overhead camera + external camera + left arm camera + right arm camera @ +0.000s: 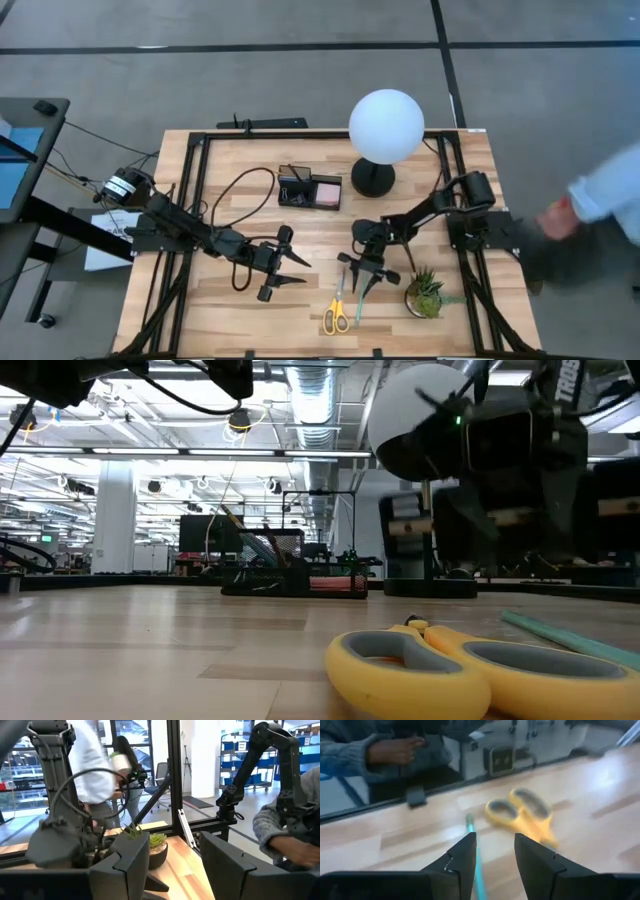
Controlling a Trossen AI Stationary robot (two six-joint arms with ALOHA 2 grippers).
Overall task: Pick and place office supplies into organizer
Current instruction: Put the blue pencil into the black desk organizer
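Yellow-handled scissors point(337, 312) and a teal pen point(360, 300) lie flat on the wooden table near its front edge. My right gripper point(362, 283) stands open just over the pen's far end. In the right wrist view the pen point(478, 870) runs under one finger, with the scissors point(522, 815) lying beyond my right gripper point(495, 855). The black organizer point(298, 190) stands at the back middle with a pink sticky-note pad point(327, 190) in it. My left gripper point(298, 272) waits open, left of the scissors, with nothing between its fingers.
A white globe lamp point(385, 125) on a black base stands right of the organizer. A small potted plant point(428, 293) sits at the front right, close to my right gripper. A person point(600, 200) is beside the table's right edge. A black cable point(240, 190) loops at the left.
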